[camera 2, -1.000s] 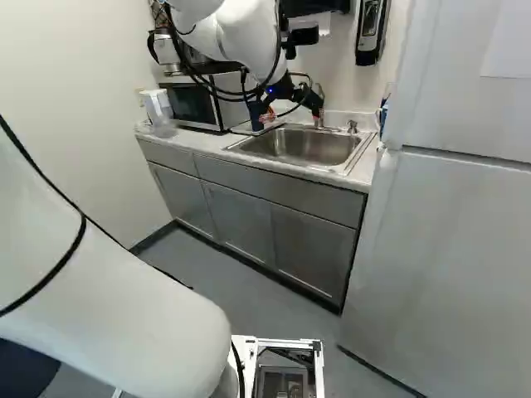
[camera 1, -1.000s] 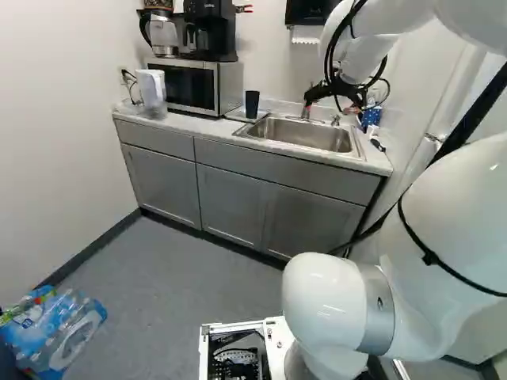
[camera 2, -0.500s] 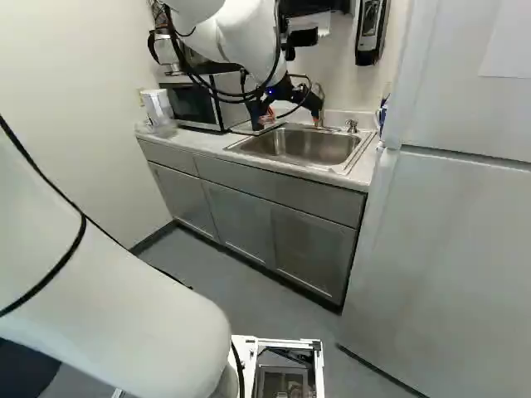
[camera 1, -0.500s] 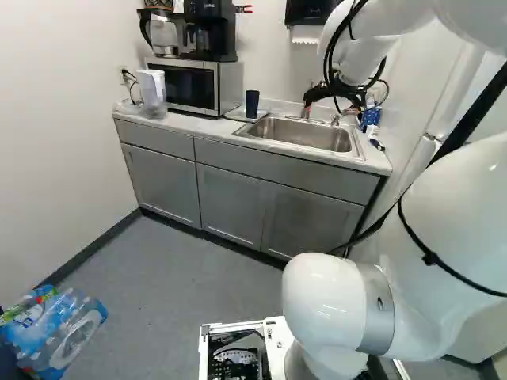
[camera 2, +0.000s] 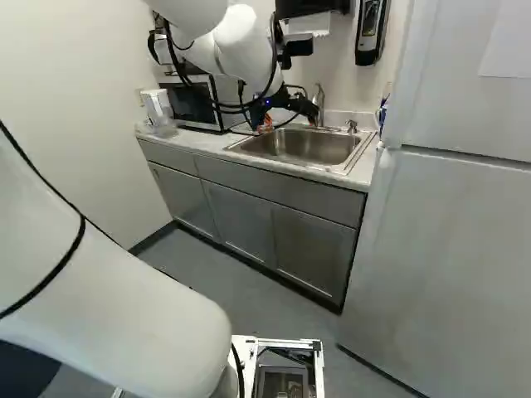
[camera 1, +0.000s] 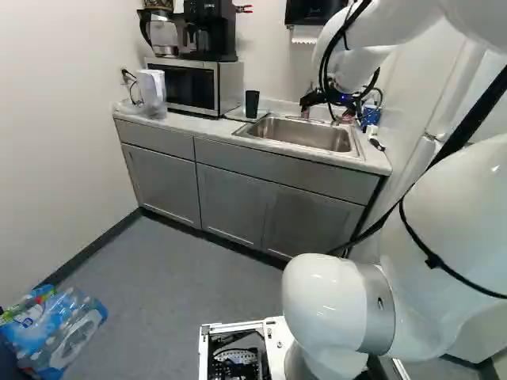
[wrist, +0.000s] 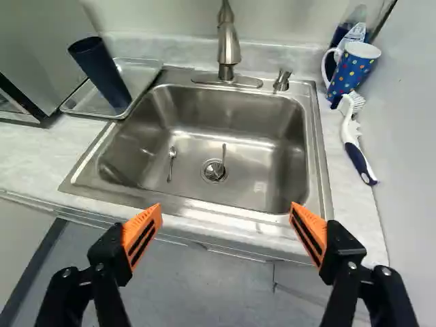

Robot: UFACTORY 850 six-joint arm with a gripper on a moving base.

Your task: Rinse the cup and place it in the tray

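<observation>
My gripper point(camera 2: 290, 124) is over the sink area in the right base view. Seen from the wrist, the gripper point(wrist: 225, 211) stands wide open, nothing between its orange pads, above the sink's front edge. A dark blue cup point(wrist: 102, 73) stands in the metal tray point(wrist: 73, 102) on the counter left of the sink; the left base view also shows the cup point(camera 1: 252, 104). A dotted blue mug point(wrist: 351, 69) is at the sink's far right corner. The sink point(wrist: 272, 136) has a faucet point(wrist: 228, 49) behind it and two small utensils inside.
A brush point(wrist: 355, 146) lies beside the mug. Left of the tray stands a microwave point(camera 1: 186, 85) with a coffee maker on top, then a clear pitcher point(camera 1: 150, 89). A fridge point(camera 2: 448, 224) rises to the right. Bottle packs point(camera 1: 55, 332) lie on the floor.
The arm's wrist has tilted, and the gripper has shifted slightly left in the left base view. The base, cup and tray have not moved.
</observation>
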